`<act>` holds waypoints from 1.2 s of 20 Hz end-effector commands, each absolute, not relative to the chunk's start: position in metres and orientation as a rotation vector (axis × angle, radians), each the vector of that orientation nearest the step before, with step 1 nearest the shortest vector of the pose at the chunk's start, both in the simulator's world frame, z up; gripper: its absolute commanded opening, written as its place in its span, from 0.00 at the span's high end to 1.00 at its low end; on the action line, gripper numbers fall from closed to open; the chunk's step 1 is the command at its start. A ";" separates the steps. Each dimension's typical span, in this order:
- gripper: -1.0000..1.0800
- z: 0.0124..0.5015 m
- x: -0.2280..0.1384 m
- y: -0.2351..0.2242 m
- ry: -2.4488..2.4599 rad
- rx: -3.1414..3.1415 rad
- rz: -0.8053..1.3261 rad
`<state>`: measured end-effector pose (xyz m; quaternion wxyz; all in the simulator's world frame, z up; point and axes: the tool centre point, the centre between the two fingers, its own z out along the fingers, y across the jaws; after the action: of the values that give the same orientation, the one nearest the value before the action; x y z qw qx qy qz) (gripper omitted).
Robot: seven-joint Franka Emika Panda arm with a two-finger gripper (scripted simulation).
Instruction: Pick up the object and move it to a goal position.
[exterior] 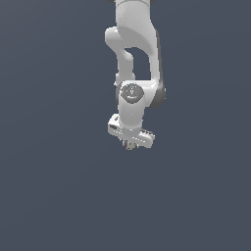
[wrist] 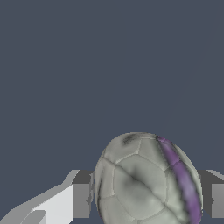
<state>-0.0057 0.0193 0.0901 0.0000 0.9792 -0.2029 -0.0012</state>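
One step looks done: our gripper (wrist: 142, 197) has closed snugly on the ball (wrist: 146, 179); we judge carrying it to the goal remains.

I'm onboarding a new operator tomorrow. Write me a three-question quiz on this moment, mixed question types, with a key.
1. True or false: the small off-white ball with a purple stripe sits between the fingers of the white arm's tool.
2. Multiple choice: the ball's curved stripe is A) green, B) purple, C) orange.
3. Short answer: in the exterior view, how much of the ball shows below the tool?

Key:
1. True
2. B
3. Only a small part; the tool hides most of it.
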 end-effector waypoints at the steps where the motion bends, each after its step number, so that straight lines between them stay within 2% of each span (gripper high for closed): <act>1: 1.00 0.111 -0.009 0.029 -0.637 3.077 0.000; 24: 1.00 0.366 -0.059 0.143 -0.638 3.073 0.002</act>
<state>-0.0556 0.1360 0.3492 0.0012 0.9791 -0.2031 0.0005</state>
